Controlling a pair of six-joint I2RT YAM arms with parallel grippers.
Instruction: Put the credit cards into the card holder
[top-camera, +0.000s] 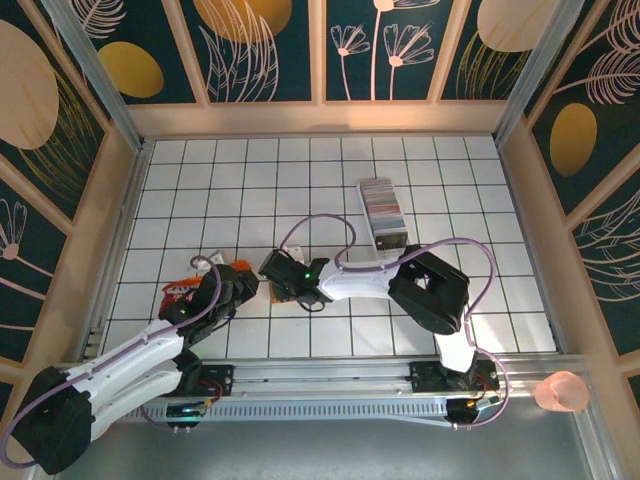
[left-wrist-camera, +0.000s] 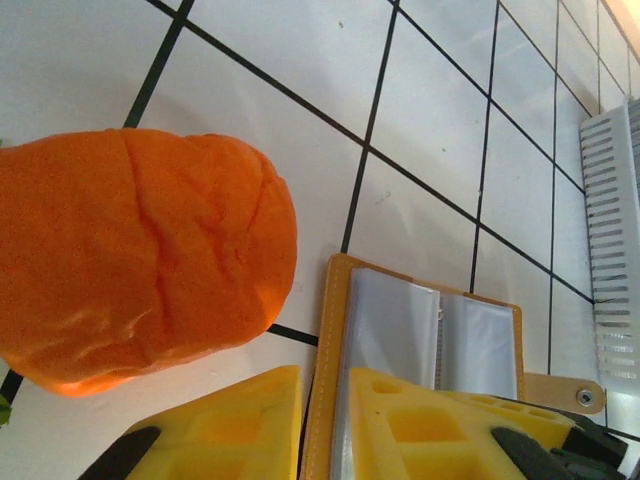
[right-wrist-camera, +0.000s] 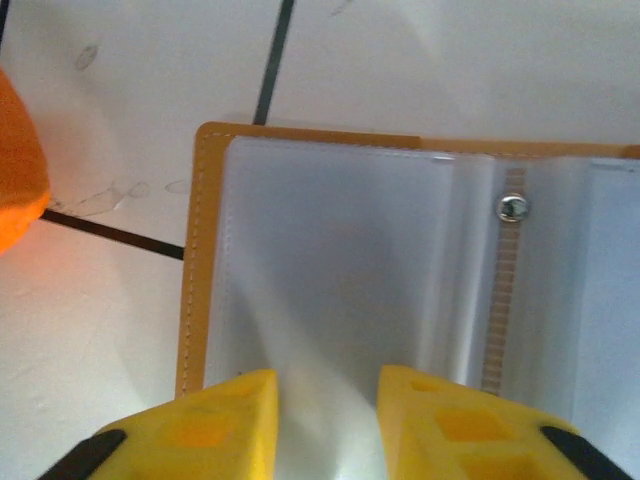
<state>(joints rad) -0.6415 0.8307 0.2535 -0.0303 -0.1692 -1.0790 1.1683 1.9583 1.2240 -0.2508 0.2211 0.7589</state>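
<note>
**Item: card holder** (right-wrist-camera: 330, 250). Tan leather, lying open and flat on the white tiled table (top-camera: 200, 180), near the middle towards the arms. Clear plastic sleeves face up. Snap stud (right-wrist-camera: 513, 207) on the inner spine, clasp tab (left-wrist-camera: 565, 392) at the outer edge. No card seen in the sleeves that show.

**Item: credit cards** (top-camera: 383, 208). A row on edge, grey to pinkish, in a long white slotted tray (top-camera: 393, 242). They are well apart from the holder, towards the far right.

**Item: left pincer** (left-wrist-camera: 322, 375). Yellow fingers narrowly parted, astride the holder's stitched edge. Whether it pinches the leather cannot be told.

**Item: right pincer** (right-wrist-camera: 328, 375). Poised over a sleeve, fingers a little apart, released. No card between them.

**Item: orange soft object** (left-wrist-camera: 140, 260). Just beside the holder, not part of the task.

**Step in hand (judged):** opening and steadying the holder, with no card loaded yet.

**Next move (judged):** the right pincer should close on the holder. Later a card is to be fetched from the tray and slid edge-first into a sleeve mouth, while the left pincer keeps the holder from shifting.
</note>
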